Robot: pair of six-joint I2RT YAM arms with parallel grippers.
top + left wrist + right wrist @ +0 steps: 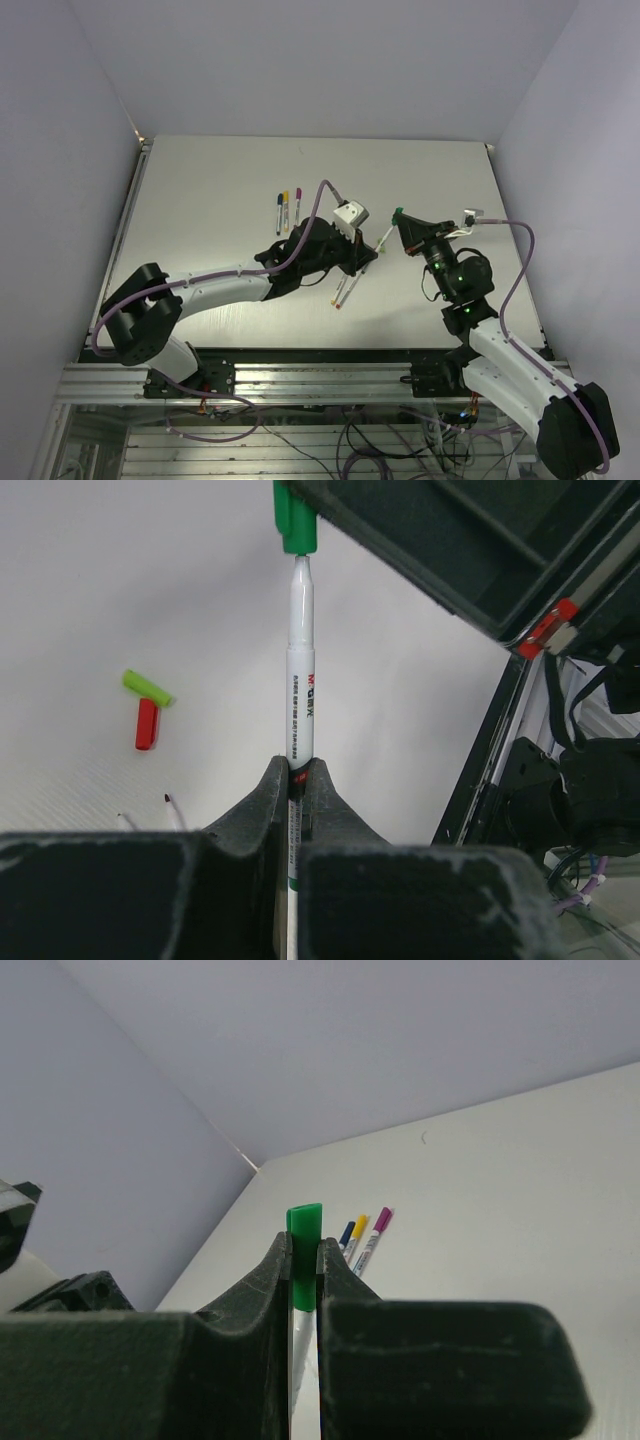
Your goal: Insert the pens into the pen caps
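A white pen (300, 660) is clamped upright in my left gripper (298, 772), which is shut on its barrel. The pen's narrow end sits in the mouth of a green pen cap (297, 525). My right gripper (304, 1245) is shut on that green cap (305, 1230), and the pen (300, 1345) shows below it. From above, the pen (383, 236) bridges the left gripper (364, 250) and the right gripper (401, 218) over mid-table. Two uncapped pens (346, 288) lie below the left gripper. A light-green cap (147, 687) and a red cap (146, 724) lie loose on the table.
Three capped pens lie side by side at the back of the table (200, 190): blue (346, 1233), yellow (357, 1230) and magenta (376, 1226). They also show as a capped group (287, 208) from above. Walls close in the table at the back and on both sides.
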